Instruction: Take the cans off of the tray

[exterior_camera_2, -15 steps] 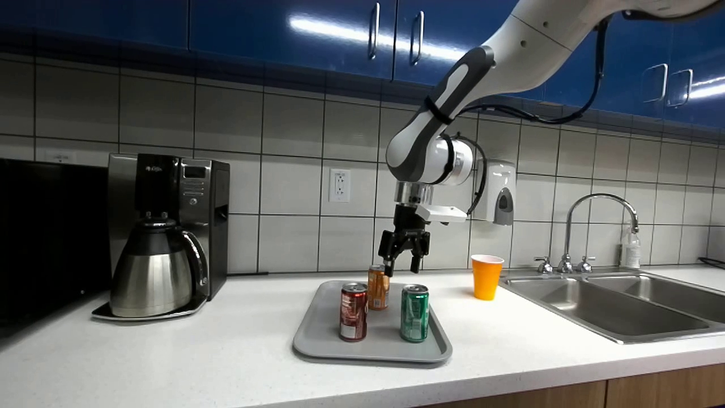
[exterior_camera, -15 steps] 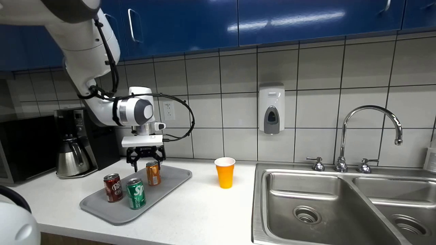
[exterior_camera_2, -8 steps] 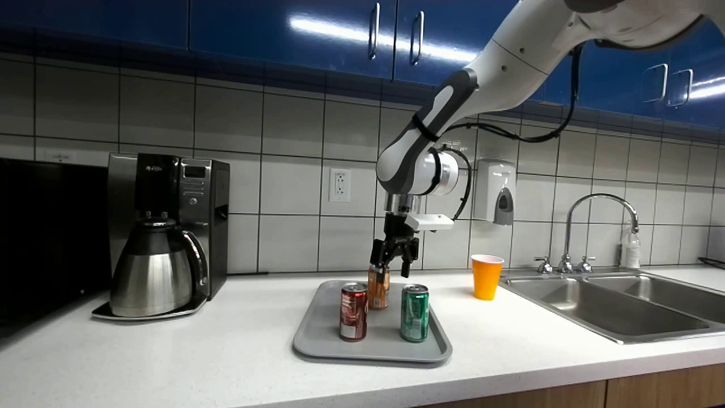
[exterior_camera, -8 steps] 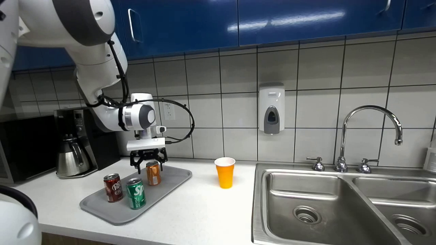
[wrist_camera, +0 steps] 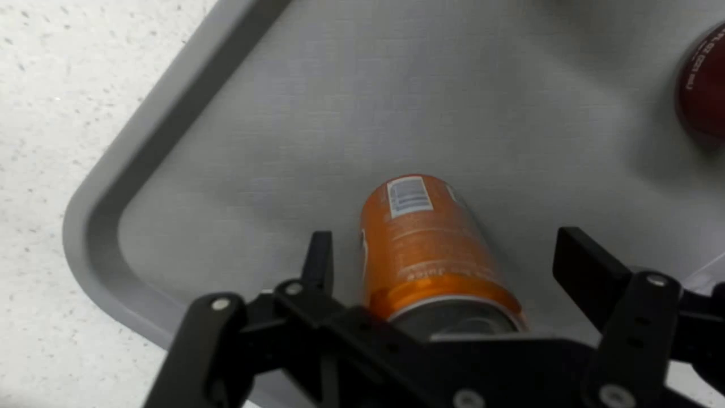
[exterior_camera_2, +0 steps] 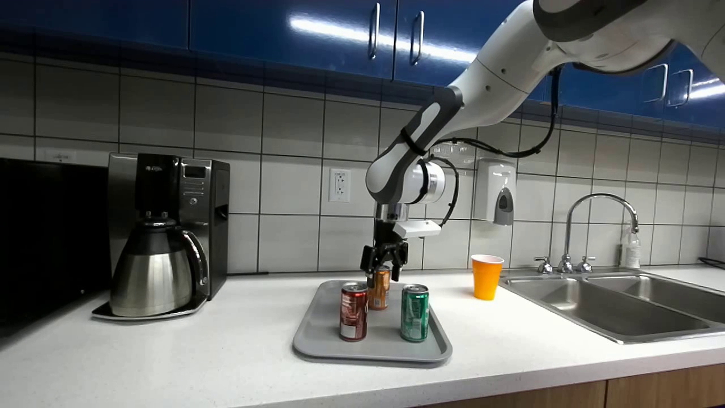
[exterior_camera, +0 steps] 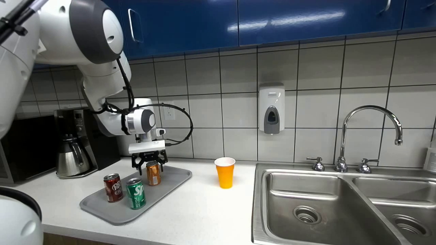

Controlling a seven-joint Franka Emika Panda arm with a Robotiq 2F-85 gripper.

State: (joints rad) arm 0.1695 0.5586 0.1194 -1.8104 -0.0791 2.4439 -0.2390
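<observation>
Three cans stand upright on the grey tray (exterior_camera_2: 391, 348): an orange can (exterior_camera: 154, 177) at the far part, a green can (exterior_camera: 136, 196) and a dark red can (exterior_camera: 113, 189) at the near part. My gripper (wrist_camera: 446, 243) points down over the orange can, open, its fingers apart on either side of the can's upper part. The wrist view shows gaps between both fingers and the orange can (wrist_camera: 425, 243), narrower on the left. Only a piece of the dark red can (wrist_camera: 705, 85) shows there at the right edge; the green can is out of that view.
A yellow-orange cup (exterior_camera: 224, 174) stands on the white counter beside the tray, towards the steel sink (exterior_camera: 258, 204) with its tall faucet (exterior_camera: 344, 136). A coffee maker (exterior_camera_2: 156, 266) with a steel carafe is on the opposite side. The tiled wall (exterior_camera_2: 289, 243) rises behind.
My gripper has come down and across until its fingers are around the orange can's top. The fingers have stayed open. Cans, tray and cup have not moved.
</observation>
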